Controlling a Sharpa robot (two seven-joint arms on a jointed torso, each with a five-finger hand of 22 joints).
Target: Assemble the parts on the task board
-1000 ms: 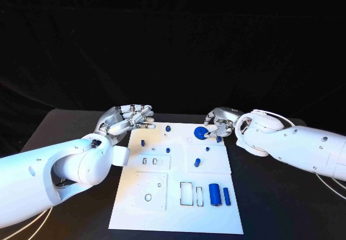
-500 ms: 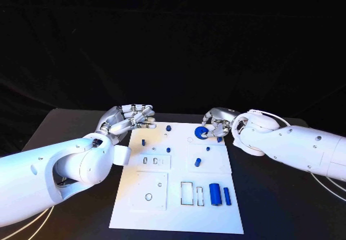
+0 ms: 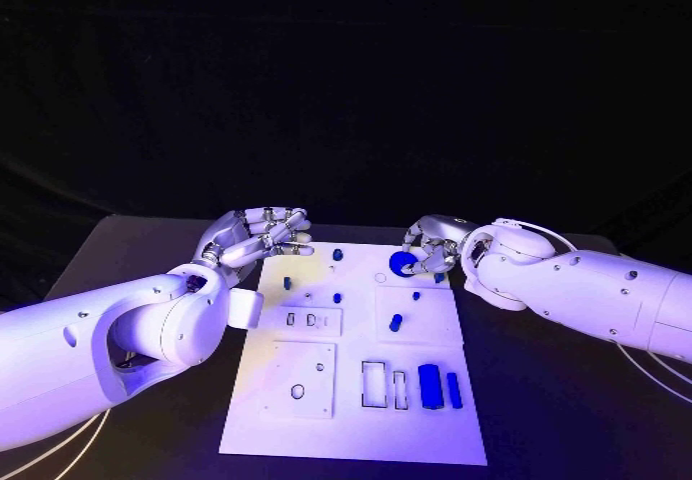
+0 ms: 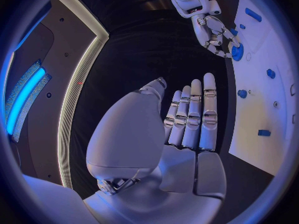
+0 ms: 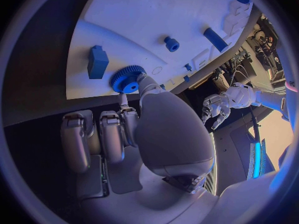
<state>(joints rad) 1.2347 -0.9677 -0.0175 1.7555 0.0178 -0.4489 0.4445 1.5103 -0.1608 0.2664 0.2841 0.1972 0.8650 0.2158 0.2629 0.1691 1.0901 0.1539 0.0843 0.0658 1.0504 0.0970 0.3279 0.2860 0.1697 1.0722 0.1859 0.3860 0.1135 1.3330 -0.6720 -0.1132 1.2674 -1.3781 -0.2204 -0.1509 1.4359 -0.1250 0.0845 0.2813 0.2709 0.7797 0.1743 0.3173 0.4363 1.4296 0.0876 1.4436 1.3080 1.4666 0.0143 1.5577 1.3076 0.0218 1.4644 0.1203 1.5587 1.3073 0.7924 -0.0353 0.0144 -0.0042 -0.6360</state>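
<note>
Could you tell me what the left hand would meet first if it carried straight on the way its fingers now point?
Probably nothing at first: the left hand, open, points along the task board edge over the black table. Farther along that line is the right hand holding the blue gear, though depth is unclear.

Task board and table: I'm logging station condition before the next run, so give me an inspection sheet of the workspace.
Surface: black table, with the white task board in the middle.
Job's things: blue gear at the board's far end; small blue parts standing on the board; blue cylinder and thinner blue bar lying near the right edge.
Clutter: nothing seen.
Hands: right hand touches the blue gear with its fingertips; left hand hangs at the board's far left corner, fingers nearly straight, holding nothing.
Cables: pale cables trail under both arms.
Surroundings: black backdrop behind the table.
</note>
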